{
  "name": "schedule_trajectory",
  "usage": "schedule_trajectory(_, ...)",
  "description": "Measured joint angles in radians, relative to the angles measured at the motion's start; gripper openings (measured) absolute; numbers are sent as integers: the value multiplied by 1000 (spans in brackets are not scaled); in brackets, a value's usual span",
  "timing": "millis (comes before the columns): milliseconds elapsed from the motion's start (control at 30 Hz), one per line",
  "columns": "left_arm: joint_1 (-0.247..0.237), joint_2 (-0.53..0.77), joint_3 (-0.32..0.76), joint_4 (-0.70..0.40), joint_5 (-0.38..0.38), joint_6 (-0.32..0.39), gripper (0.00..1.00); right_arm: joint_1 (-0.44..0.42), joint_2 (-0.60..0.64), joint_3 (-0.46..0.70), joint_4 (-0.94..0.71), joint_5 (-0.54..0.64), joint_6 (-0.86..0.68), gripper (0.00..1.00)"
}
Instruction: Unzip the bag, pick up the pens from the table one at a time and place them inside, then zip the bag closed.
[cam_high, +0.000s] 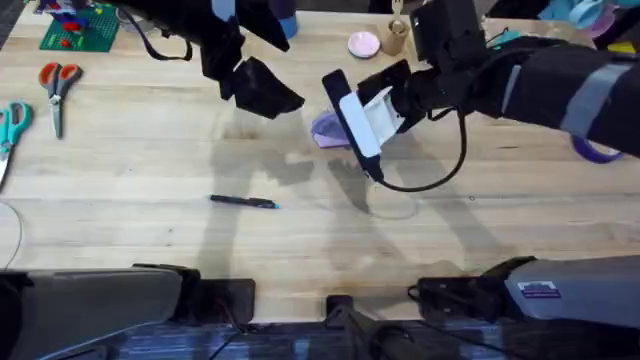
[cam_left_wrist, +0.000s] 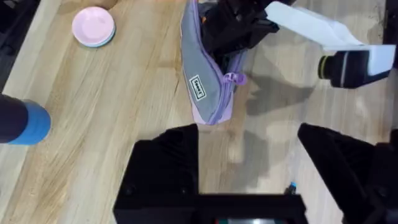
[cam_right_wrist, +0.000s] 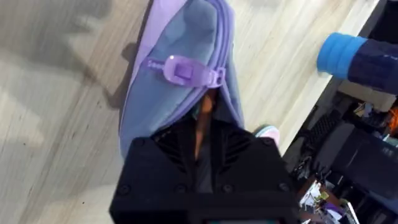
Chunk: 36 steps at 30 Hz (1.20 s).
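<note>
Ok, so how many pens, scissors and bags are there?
Pens: 2, the dark pen lying on the table and the orange pen in the right claw
Scissors: 2, the orange-handled scissors and the teal-handled scissors
Bags: 1, the purple bag
Total: 5

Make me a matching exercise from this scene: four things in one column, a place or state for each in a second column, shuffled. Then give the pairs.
Things:
1. bag
2. dark pen
3. orange-handled scissors
4. pink dish

Places or states:
A. lying alone on the table in front of the arms
B. at the table's far edge
C. at the right gripper, with an orange pen going in
D. near the table's left edge

Pairs: 1-C, 2-A, 3-D, 4-B
</note>
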Motion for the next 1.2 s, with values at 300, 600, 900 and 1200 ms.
schedule_trajectory(300,0,0,0,0,0,0,993,3,9,0,-15,-6,11,993)
schedule_trajectory(600,0,0,0,0,0,0,993,3,9,0,-11,-5,32,996)
schedule_trajectory(900,0,0,0,0,0,0,994,3,-19,-3,6,-6,252,995)
schedule_trajectory(1200,0,0,0,42,0,0,993,-2,-212,-3,16,-35,527,995)
